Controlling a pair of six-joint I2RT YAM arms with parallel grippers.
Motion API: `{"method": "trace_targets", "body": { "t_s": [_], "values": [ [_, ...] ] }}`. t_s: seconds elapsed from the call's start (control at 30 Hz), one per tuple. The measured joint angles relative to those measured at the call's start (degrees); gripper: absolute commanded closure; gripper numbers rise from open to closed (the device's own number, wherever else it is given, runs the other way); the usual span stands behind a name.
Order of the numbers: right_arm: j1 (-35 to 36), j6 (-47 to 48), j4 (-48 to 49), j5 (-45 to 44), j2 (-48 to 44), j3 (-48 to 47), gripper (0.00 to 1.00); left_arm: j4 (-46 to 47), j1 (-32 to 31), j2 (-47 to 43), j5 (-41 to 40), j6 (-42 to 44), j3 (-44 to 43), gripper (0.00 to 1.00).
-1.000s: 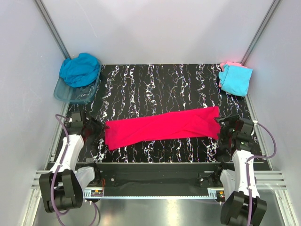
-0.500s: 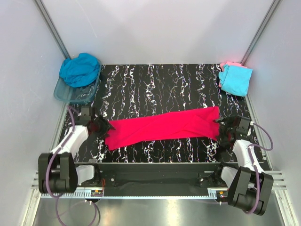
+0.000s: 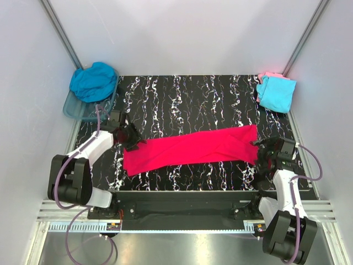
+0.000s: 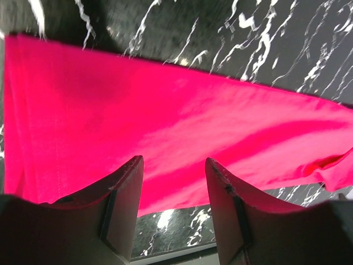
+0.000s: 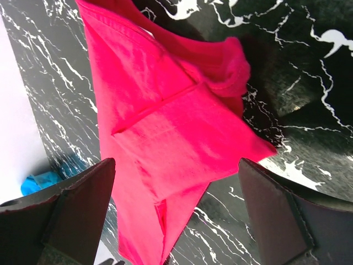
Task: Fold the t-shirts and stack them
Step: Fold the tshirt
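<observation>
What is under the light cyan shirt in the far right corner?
A pale pink shirt: only its far edge shows past the light cyan shirt. The rest, and anything else beneath, is covered.

Pink-red t-shirt [image 3: 193, 150] across marbled table [image 3: 182, 99]

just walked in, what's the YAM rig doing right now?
Mid-fold on the pink-red t-shirt: it lies as a long strip across the table. The left gripper is open over its left end, the right gripper open over its right end; neither grips cloth. The teal-blue shirt sits bunched on the tub; the light cyan shirt lies on the pale pink shirt, far right corner.
</observation>
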State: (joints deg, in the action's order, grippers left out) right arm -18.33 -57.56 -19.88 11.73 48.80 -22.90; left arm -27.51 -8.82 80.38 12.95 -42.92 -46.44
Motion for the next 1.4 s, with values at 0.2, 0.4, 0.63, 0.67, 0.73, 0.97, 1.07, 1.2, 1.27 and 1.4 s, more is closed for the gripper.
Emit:
{"method": "trace_targets", "body": {
  "t_s": [0.2, 0.4, 0.63, 0.67, 0.73, 0.97, 1.07, 1.2, 1.27, 1.4],
  "values": [
    [0.0, 0.1, -1.0, -0.1, 1.4, 0.0, 0.0, -1.3, 0.0, 2.7, -0.2, 0.1, -4.5, 0.47],
    [0.0, -0.3, 1.0, -0.2, 6.7, 0.1, 0.0, -2.6, 0.0, 5.3, -0.3, 0.7, -9.2, 0.48],
    [0.0, -2.3, 7.4, -0.2, 12.0, 0.7, 0.0, -3.3, 0.0, 5.5, -0.2, 0.7, -10.7, 0.48],
    [0.0, -2.6, 8.5, -0.1, 12.7, 0.6, 0.0, -3.5, 0.0, 5.4, -0.2, 0.7, -10.8, 0.48],
    [0.0, -3.1, 10.3, 0.0, 14.5, 0.1, 0.0, -3.9, 0.0, 5.0, -0.2, 0.7, -10.8, 0.48],
    [0.0, -4.7, 14.5, -0.2, 20.7, -1.5, 0.37, -5.5, 0.3, 0.1, -0.2, 0.8, -10.9, 0.48],
    [0.0, -5.1, 14.6, -0.5, 21.6, -1.5, 0.61, -6.5, 1.1, -2.1, 0.0, 0.9, -11.2, 0.48],
    [0.0, -5.2, 14.7, -0.9, 21.9, -1.5, 1.0, -7.2, 2.7, -3.8, 0.1, 0.9, -12.2, 0.48],
    [0.0, -5.5, 15.0, -1.2, 23.1, -1.8, 1.0, -7.5, 3.2, -4.7, 0.2, 0.9, -12.6, 0.48],
    [0.0, -5.7, 16.0, -1.1, 28.0, -4.2, 1.0, -7.8, 3.3, -6.5, 0.7, 0.8, -12.6, 0.48]
  ]
}}
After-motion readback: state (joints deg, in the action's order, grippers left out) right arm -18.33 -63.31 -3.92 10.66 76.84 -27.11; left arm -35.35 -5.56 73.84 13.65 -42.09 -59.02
